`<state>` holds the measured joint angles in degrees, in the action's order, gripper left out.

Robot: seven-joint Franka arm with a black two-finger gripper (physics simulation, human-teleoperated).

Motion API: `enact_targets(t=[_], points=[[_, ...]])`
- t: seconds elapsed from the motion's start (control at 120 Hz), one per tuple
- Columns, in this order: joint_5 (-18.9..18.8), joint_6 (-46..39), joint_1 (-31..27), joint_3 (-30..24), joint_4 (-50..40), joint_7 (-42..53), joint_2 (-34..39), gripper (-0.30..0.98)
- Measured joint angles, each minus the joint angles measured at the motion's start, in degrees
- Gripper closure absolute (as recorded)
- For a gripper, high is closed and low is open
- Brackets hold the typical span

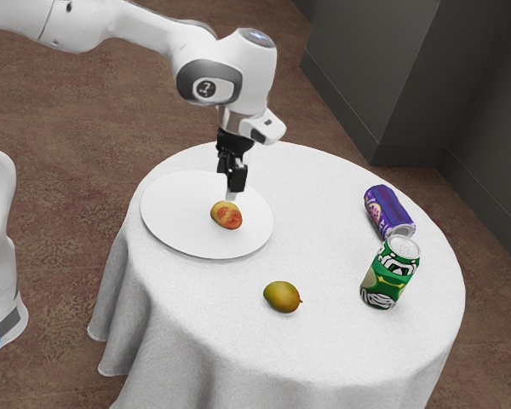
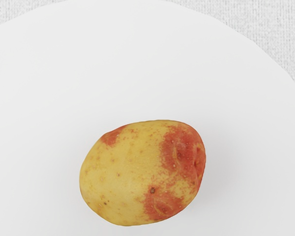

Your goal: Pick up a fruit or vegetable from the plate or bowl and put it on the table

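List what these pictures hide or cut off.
Exterior view: part of the purple can, behind the green can; some hem of the tablecloth, below the bottom edge.
Wrist view: some rim of the plate, beyond the edges.
Both views: the underside of the mottled produce, hidden by its body.

From where I stand, dark gray walls (image 1: pixel 392 77) meet in a corner above a matching baseboard (image 1: pixel 409 155), and mottled brown floor (image 1: pixel 85 111) surrounds a round counter (image 1: pixel 311 183) draped in softly lit white cloth (image 1: pixel 187 341).

Bright, diffuse light, faint shadows
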<state>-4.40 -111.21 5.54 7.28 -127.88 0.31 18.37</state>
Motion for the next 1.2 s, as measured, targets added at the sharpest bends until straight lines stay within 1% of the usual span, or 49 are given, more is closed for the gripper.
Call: enact_targets(t=[0.167, 0.558, 0.733, 1.2], points=[[-0.2, -2.3, 0.0, 2.0, -1.3, 0.1, 0.2, 0.0], [-0.3, -5.7, 0.0, 2.4, -4.4, 0.1, -0.2, 0.0], [-0.3, -6.7, 0.0, 3.5, -5.0, 0.2, -1.2, 0.0], [0.0, -8.9, 0.0, 3.6, -4.6, 0.3, -4.8, 0.0]])
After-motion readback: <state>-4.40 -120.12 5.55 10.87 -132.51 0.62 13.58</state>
